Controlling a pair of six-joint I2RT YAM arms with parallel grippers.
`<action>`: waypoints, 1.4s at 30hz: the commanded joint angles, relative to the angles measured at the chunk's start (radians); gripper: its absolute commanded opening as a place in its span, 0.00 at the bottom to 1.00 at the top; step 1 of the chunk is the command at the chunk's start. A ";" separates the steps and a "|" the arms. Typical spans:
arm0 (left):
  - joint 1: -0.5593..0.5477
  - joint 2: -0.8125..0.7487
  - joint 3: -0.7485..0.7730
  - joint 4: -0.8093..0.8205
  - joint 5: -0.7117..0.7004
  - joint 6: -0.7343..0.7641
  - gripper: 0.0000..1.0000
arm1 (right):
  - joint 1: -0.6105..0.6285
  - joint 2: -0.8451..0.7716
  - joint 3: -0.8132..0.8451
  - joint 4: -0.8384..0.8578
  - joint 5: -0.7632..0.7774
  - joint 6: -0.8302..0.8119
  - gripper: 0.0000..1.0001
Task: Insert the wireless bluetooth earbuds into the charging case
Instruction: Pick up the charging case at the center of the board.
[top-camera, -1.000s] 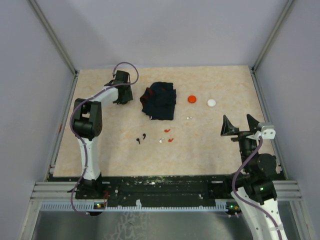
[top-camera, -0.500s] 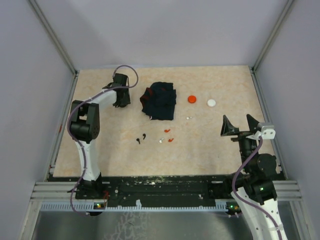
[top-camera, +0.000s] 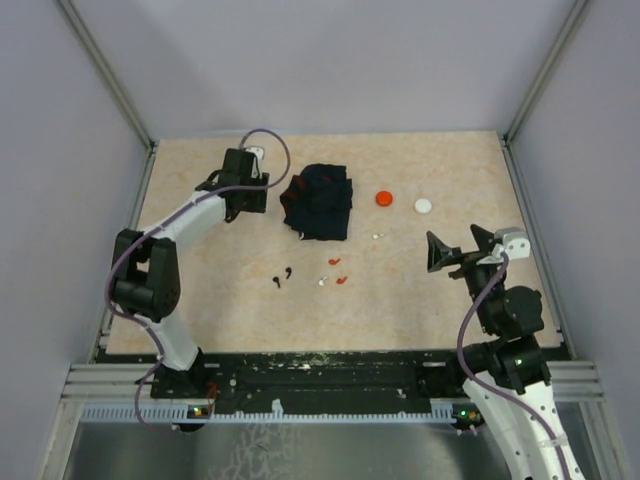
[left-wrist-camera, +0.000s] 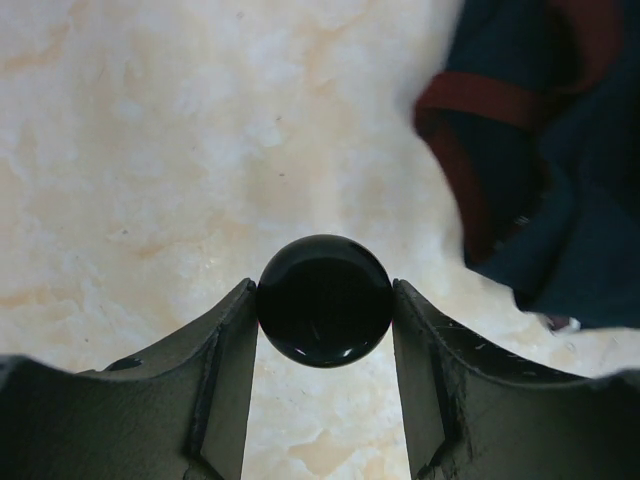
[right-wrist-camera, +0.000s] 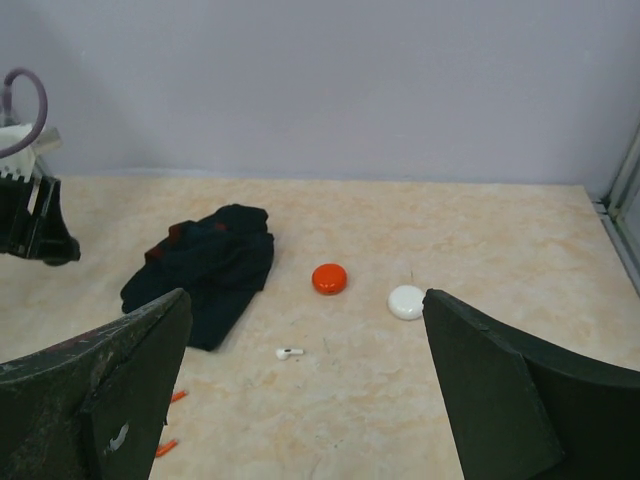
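Note:
My left gripper (left-wrist-camera: 323, 288) is shut on a round black charging case (left-wrist-camera: 323, 322), held just over the table left of the cloth; it shows at the back left in the top view (top-camera: 244, 203). Tiny earbuds lie mid-table: two black (top-camera: 277, 281), two red (top-camera: 342, 280) and two white, one beside the red pair (top-camera: 322, 281) and one further right (top-camera: 377, 236). A red case (top-camera: 384, 198) and a white case (top-camera: 424, 205) lie at the back right. My right gripper (top-camera: 458, 249) is open and empty, raised at the right. In the right wrist view the near white earbud (right-wrist-camera: 289, 352) lies between its fingers.
A dark navy cloth with red trim (top-camera: 319, 200) lies crumpled at the back middle, right next to my left gripper; it also shows in the left wrist view (left-wrist-camera: 545, 150). Metal frame posts and grey walls bound the table on three sides.
My left arm has swung its elbow out to the left, and its gripper has shifted slightly right toward the cloth. My right gripper has moved a little left and forward, still open.

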 joint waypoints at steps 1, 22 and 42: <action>-0.053 -0.110 -0.045 0.037 0.045 0.127 0.50 | -0.005 0.057 0.073 0.032 -0.169 0.024 0.98; -0.290 -0.481 -0.195 0.130 0.321 0.642 0.58 | -0.005 0.457 0.121 0.074 -0.571 0.191 0.98; -0.614 -0.538 -0.275 0.225 0.226 1.076 0.48 | 0.027 0.705 0.196 0.328 -0.833 0.300 0.80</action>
